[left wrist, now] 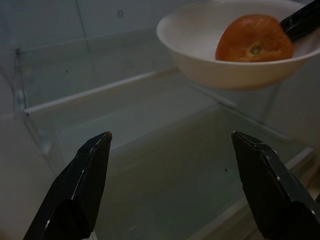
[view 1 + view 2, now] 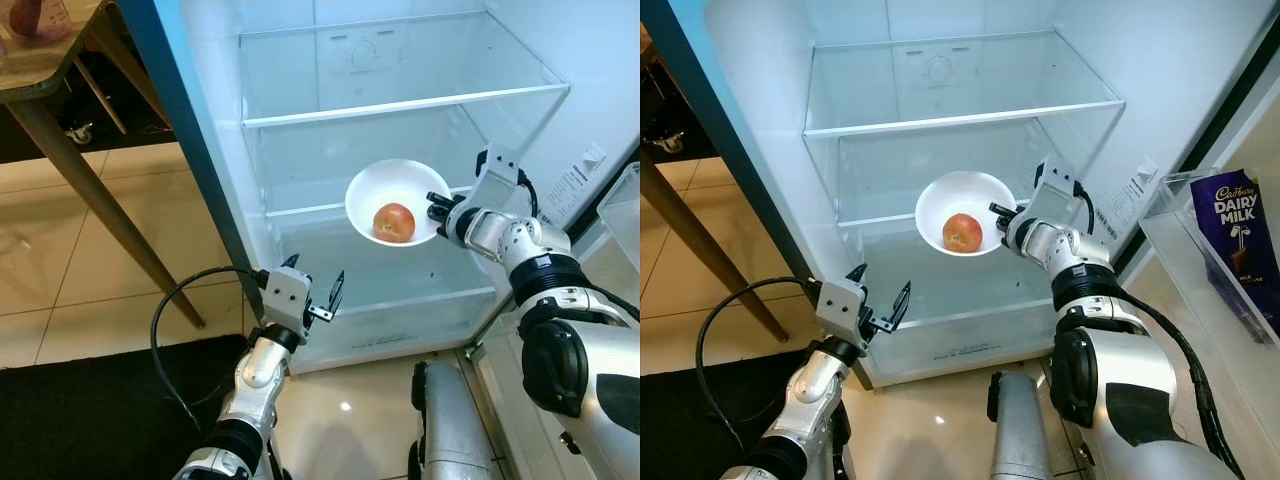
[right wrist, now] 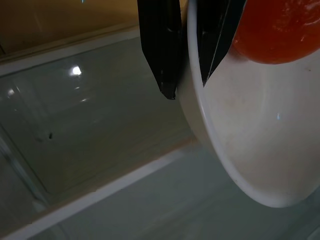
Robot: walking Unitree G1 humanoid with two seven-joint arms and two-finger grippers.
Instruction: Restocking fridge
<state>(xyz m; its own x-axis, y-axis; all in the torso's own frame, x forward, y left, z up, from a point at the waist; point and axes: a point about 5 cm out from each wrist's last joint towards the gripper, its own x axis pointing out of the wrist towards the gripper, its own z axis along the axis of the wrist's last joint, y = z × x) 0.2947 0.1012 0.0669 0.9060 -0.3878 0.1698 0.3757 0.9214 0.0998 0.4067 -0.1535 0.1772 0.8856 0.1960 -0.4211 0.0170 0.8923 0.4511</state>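
Right gripper [image 2: 436, 205] pinching the white bowl's [image 2: 372, 190] rim, tomato [image 2: 394, 222] inside, held up in the open fridge [image 2: 400, 60]. Left gripper [image 2: 314, 285] hovering below, fingers spread, holding nothing.

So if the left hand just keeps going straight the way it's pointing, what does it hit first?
Probably the lower glass shelf inside the fridge. The left hand is open and aims beneath the white bowl, though depth is hard to judge.

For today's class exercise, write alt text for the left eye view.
The right gripper pinches the rim of a round white bowl holding a red-orange fruit, before the open white fridge. The left gripper hangs open below.
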